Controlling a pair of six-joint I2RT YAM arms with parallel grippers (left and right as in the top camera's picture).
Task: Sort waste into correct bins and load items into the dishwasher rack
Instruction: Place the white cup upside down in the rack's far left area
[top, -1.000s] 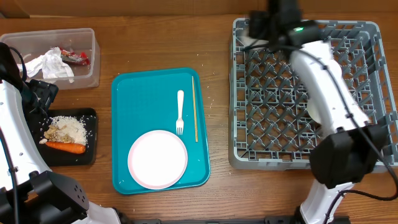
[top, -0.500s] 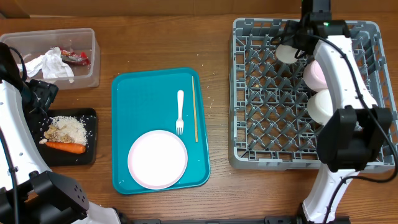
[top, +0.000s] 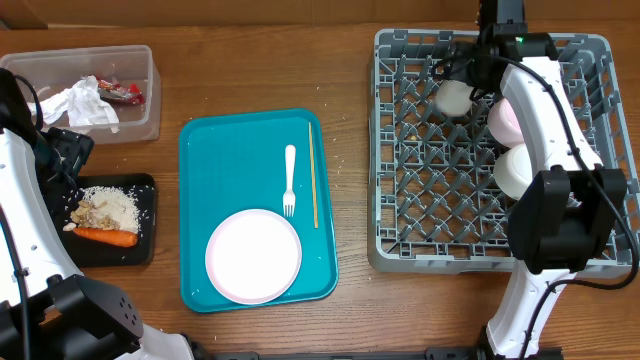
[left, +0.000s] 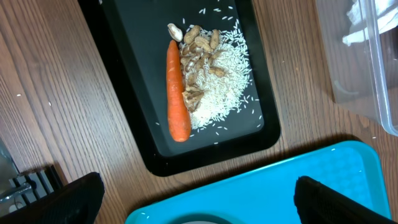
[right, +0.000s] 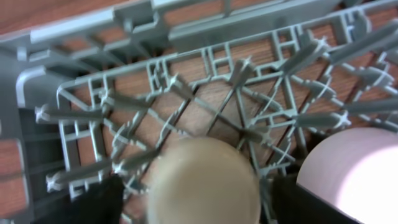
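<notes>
My right hand (right: 193, 200) is spread over the dishwasher rack (top: 440, 262), jaws clear of the small white cup (right: 205, 180), seemingly let go among the pegs; left hand (left: 199, 202) wide open, empty, idle above the black tray (left: 137, 81).

I read table (top: 350, 300) as wood grain, matt. Dishwasher rack (top: 470, 262): grey moulded plastic, matt. Teal serving tray (top: 230, 170): smooth plastic, slight sheen. Tub (top: 140, 120): clear plastic. Black tray (left: 124, 81): smooth, semi-gloss. Napkin (top: 80, 103): crumpled paper. Wrapper (top: 122, 92): shiny red film. Plate (top: 253, 256), fork (top: 289, 180): smooth white, material unclear to me. Stick (top: 313, 175): bare wood. Cup (right: 204, 183): smooth, blurred.
</notes>
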